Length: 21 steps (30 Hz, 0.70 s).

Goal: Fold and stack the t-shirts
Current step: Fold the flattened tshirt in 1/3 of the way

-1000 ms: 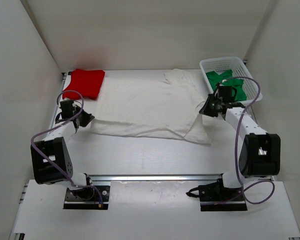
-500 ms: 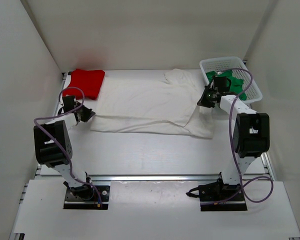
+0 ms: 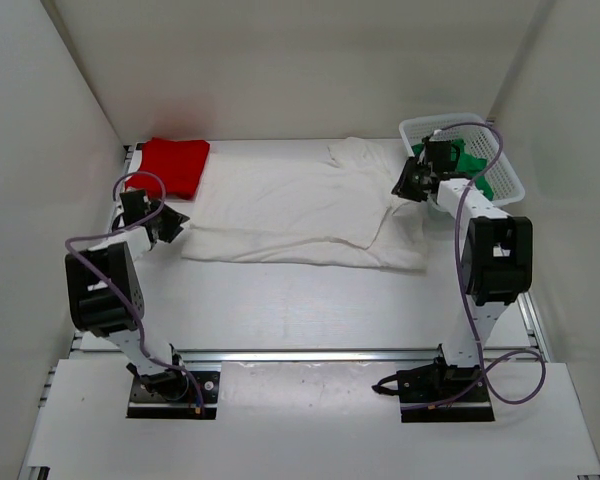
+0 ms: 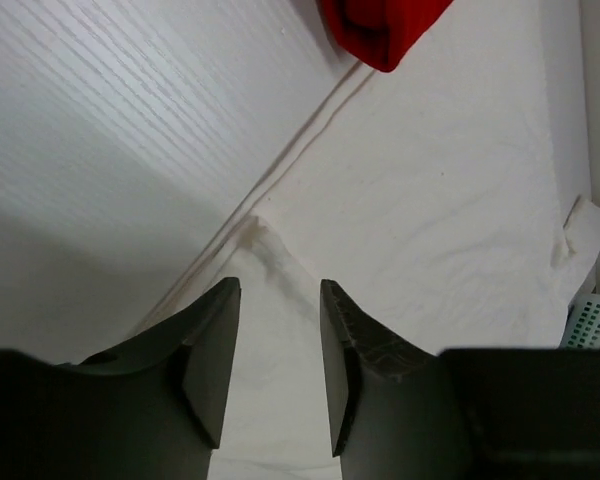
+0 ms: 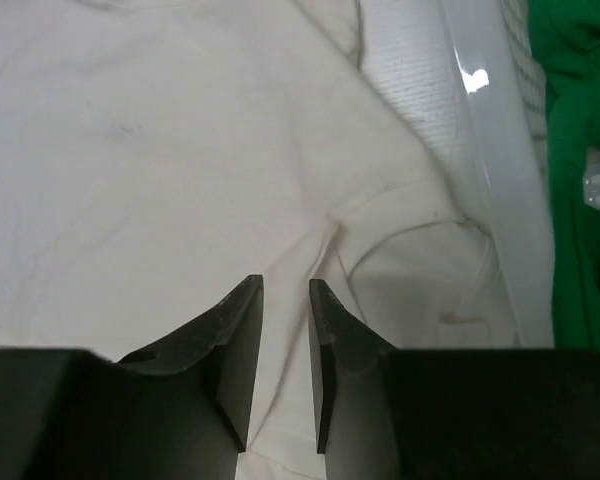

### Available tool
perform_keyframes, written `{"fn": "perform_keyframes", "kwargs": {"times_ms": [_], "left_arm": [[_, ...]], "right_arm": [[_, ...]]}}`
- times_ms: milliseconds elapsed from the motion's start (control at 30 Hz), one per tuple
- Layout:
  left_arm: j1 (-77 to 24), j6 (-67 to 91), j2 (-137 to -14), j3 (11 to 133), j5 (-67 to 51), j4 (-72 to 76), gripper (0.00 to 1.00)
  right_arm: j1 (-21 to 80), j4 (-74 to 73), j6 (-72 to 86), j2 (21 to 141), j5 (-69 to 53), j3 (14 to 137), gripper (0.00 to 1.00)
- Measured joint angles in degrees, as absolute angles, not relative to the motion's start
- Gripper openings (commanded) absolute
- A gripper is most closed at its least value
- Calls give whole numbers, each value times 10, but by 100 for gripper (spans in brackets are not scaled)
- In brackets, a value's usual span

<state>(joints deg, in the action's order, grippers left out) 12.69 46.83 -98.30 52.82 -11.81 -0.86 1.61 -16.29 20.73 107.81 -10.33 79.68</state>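
The white t-shirt point(image 3: 300, 215) lies flat in the middle of the table point(image 3: 300, 310), its long axis running left to right, so each end is near 1 arm. The left gripper point(image 3: 168, 226) is at the left edge of the cloth. The right gripper point(image 3: 408, 186) is over the right side, near the sleeve and just beside the basket point(image 3: 420, 124). Both grippers are a little open, and in the wrist views no cloth is pinched between the fingers. The red t-shirt point(image 3: 170, 165) lies folded at the far left, and the green t-shirt point(image 3: 472, 162) is in the basket. For the next fold, I think each arm should take its own side.
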Motion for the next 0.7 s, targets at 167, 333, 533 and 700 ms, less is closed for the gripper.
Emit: {"fn": "perform_keyframes", "kwargs": {"times_ms": [167, 333, 533, 700], "left_arm": [[134, 466, -874, 462, -113, -3, 44], [133, 470, -785, 346, -125, 4, 45], [135, 481, -799, 291, -126, -5, 48], [131, 502, -845, 305, -136, 35, 30]], "right_arm": [[18, -153, 208, 1034, -100, 771, 11], [23, -97, 240, 855, -110, 571, 0], [7, -57, 290, 707, -121, 364, 20], [-68, -46, 313, 674, -124, 281, 33]]}}
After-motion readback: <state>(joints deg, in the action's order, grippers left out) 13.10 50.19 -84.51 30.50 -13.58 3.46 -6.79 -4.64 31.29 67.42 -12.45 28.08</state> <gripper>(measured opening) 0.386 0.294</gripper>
